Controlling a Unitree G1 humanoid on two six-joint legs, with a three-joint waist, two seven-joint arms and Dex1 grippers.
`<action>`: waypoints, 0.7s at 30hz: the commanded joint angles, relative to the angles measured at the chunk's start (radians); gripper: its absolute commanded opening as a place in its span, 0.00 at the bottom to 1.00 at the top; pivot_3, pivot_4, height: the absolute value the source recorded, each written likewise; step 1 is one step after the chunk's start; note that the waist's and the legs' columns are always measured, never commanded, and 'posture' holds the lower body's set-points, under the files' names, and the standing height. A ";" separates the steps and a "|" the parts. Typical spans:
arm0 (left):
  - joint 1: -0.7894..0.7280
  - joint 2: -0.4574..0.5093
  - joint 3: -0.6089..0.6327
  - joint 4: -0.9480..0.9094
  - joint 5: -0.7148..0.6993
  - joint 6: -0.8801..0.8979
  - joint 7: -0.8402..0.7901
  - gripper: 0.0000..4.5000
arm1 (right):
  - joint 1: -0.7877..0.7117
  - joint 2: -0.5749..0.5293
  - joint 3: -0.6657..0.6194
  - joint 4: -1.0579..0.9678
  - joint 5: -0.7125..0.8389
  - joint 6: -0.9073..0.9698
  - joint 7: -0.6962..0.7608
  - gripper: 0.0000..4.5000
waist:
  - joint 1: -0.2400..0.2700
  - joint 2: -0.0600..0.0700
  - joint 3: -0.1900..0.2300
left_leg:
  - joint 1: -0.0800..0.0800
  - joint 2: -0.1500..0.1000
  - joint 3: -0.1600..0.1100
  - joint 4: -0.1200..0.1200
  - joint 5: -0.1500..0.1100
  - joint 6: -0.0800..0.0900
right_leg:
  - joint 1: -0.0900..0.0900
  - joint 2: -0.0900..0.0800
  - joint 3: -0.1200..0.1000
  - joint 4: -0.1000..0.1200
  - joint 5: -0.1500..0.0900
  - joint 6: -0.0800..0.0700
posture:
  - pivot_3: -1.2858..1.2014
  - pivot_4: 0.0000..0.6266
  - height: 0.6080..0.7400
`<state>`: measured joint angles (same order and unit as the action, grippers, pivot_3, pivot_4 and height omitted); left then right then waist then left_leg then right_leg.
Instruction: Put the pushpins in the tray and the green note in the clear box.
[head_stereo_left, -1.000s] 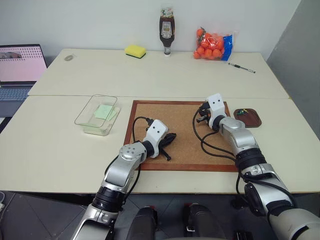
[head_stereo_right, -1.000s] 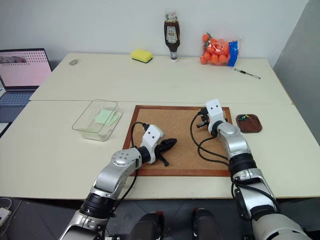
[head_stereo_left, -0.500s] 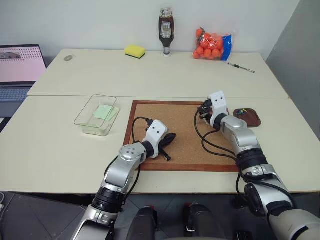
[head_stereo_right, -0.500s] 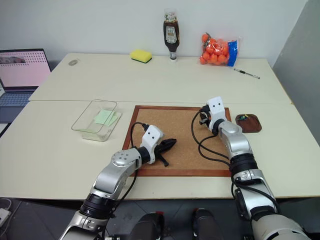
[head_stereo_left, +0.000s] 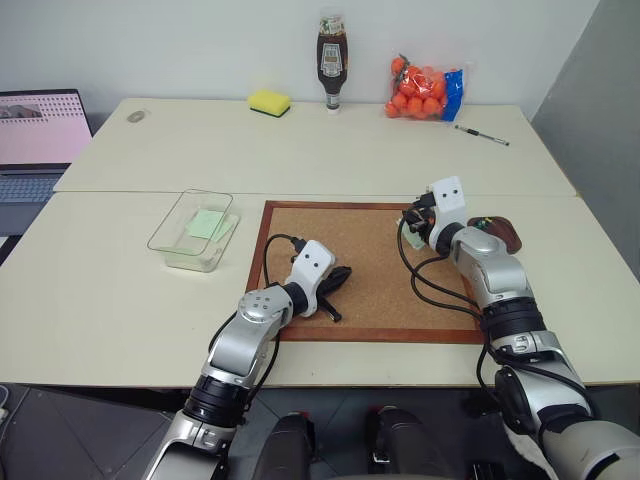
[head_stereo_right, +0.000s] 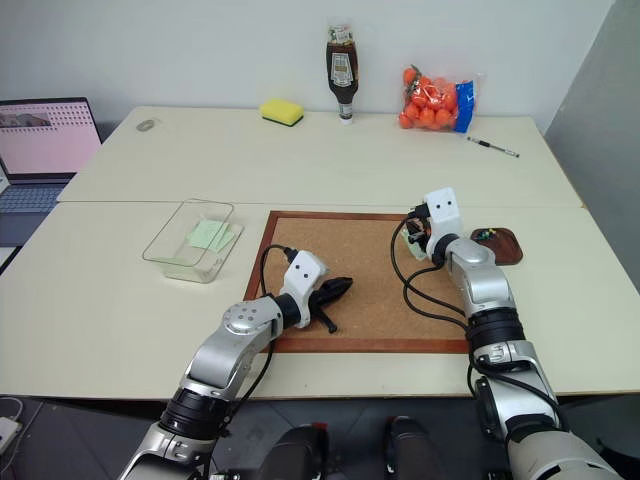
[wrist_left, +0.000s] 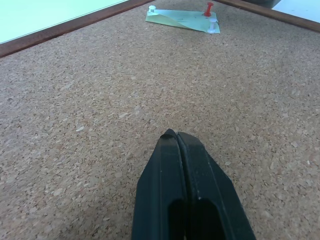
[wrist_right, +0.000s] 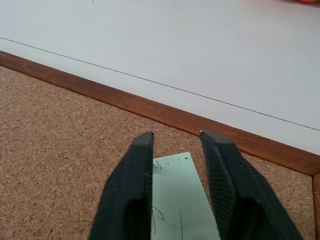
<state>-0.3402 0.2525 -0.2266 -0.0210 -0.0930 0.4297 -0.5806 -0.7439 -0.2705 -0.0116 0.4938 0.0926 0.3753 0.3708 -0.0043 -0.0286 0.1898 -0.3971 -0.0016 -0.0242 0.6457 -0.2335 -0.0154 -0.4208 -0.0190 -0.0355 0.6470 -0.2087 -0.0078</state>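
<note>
Working on green note (wrist_right: 176, 200) on cork board (head_stereo_left: 365, 250): right gripper (wrist_right: 176, 141) fingers apart over it; left gripper (wrist_left: 176, 137) fingers together; red pushpin (wrist_left: 207, 9) to pull next, I judge

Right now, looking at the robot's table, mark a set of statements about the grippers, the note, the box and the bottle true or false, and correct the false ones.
1. The left gripper is shut and low over the cork board. True.
2. The right gripper has its fingers apart, with the green note showing between them. True.
3. The clear box has nothing inside. False: green paper lies in it.
4. Every pin is out of the green note. False: a red pushpin stands in it.
5. The sauce bottle lies on its side. False: it stands upright at the table's far edge.
</note>
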 joint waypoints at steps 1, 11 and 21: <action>-0.003 -0.002 -0.010 0.002 0.006 -0.005 0.000 0.00 | -0.027 -0.024 0.013 0.002 -0.029 -0.015 0.004 0.52 | 0.000 0.000 0.000 | 0.000 0.000 0.000 0.000 0.000 0.000 | 0.000 0.000 0.000 0.000 0.000 0.000 | 0.52 0.24 1.00; 0.000 -0.005 -0.010 0.001 0.009 -0.005 0.008 0.00 | -0.051 -0.030 0.032 0.075 -0.063 -0.059 -0.004 0.59 | 0.000 0.000 0.000 | 0.000 0.000 0.000 0.000 0.000 0.000 | 0.000 0.000 0.000 0.000 0.000 0.000 | 0.52 0.24 1.00; 0.002 -0.002 -0.008 0.000 0.009 -0.005 0.008 0.00 | -0.045 -0.025 0.037 0.079 -0.078 -0.069 0.009 0.59 | 0.000 0.000 0.000 | 0.000 0.000 0.000 0.000 0.000 0.000 | 0.000 0.000 0.000 0.000 0.000 0.000 | 0.52 0.24 1.00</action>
<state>-0.3403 0.2503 -0.2287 -0.0206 -0.0906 0.4286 -0.5774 -0.7675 -0.2882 0.0241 0.5849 0.0213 0.3153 0.3728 -0.0044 -0.0286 0.1898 -0.3970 -0.0020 -0.0241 0.6457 -0.2335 -0.0154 -0.4207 -0.0190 -0.0354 0.6469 -0.2087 -0.0077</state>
